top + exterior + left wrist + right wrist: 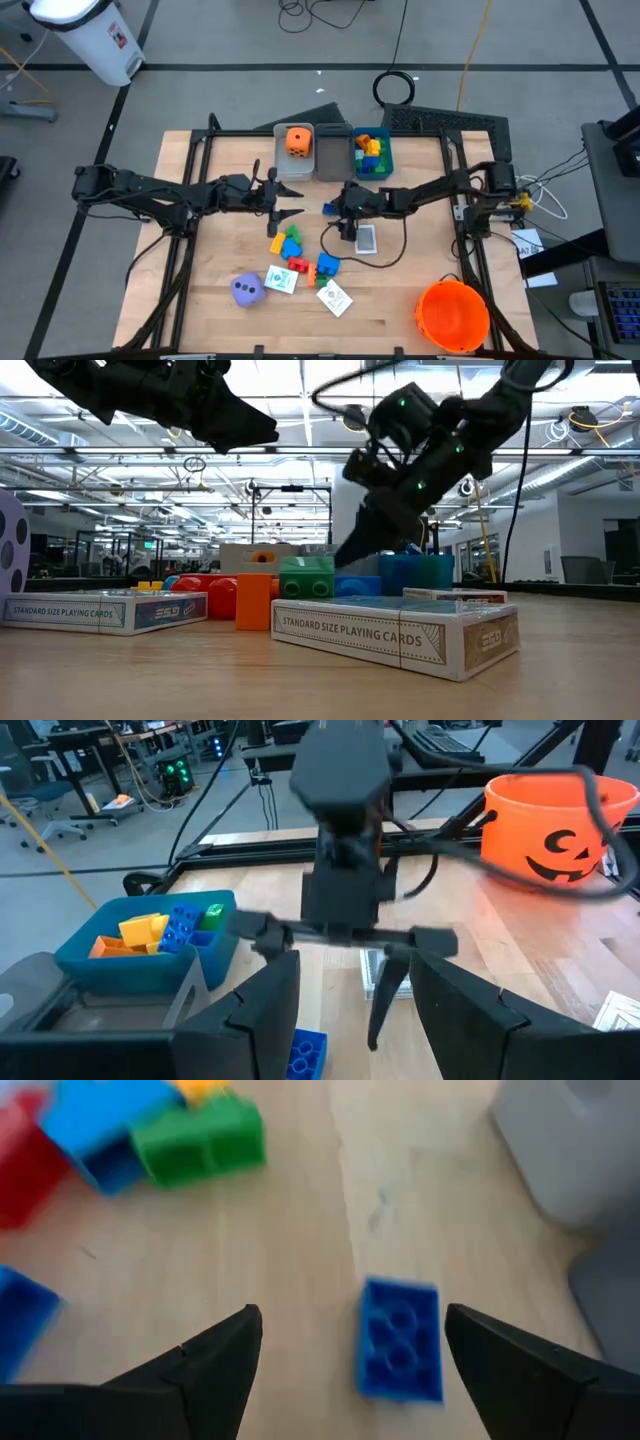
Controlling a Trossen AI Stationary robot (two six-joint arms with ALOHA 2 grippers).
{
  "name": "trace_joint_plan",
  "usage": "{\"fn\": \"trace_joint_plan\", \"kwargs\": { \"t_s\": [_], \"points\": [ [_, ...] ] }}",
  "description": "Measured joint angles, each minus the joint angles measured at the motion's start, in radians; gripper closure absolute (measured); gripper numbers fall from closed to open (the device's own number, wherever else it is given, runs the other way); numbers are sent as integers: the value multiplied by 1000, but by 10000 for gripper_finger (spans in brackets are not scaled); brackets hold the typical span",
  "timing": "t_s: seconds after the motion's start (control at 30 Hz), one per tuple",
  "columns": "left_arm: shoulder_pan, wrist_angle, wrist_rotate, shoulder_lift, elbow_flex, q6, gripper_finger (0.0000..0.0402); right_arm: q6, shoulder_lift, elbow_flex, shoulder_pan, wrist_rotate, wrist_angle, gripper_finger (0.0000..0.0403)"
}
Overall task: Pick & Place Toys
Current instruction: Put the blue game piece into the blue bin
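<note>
A small blue block (pixel 400 1340) lies flat on the table, studs up, between the open fingers of my right gripper (pixel 352 1320), nearer one finger and touching neither. In the high view this gripper (pixel 333 210) slants down at mid-table, just near of the bins. My left gripper (pixel 292 200) hovers open and level, facing it, holding nothing. More toys lie near of them: green, blue and yellow blocks (pixel 287 241), a red block (pixel 298 265), a blue block (pixel 327 265), picture cards (pixel 335 297) and a purple die (pixel 247 290).
At the far side stand a grey bin holding an orange die (pixel 296 142), a second grey bin (pixel 333 158) and a blue bin (pixel 385 160) with blocks. A card pack (pixel 366 238) lies under the right arm. The orange bucket (pixel 453 315) sits at the near right corner.
</note>
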Motion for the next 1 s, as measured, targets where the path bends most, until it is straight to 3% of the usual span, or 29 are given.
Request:
{"fn": "trace_joint_plan", "kwargs": {
  "t_s": [0.37,0.57,1.0],
  "points": [
    [0,-1,0,0,0,0,204,0,118,29,-59,11,9,99],
    [0,-2,0,0,0,0,204,2,135,29,-78,-64,24,109],
    [0,-2,0,0,0,0,204,0,136,28,-73,-103,28,228]
  ]
}}
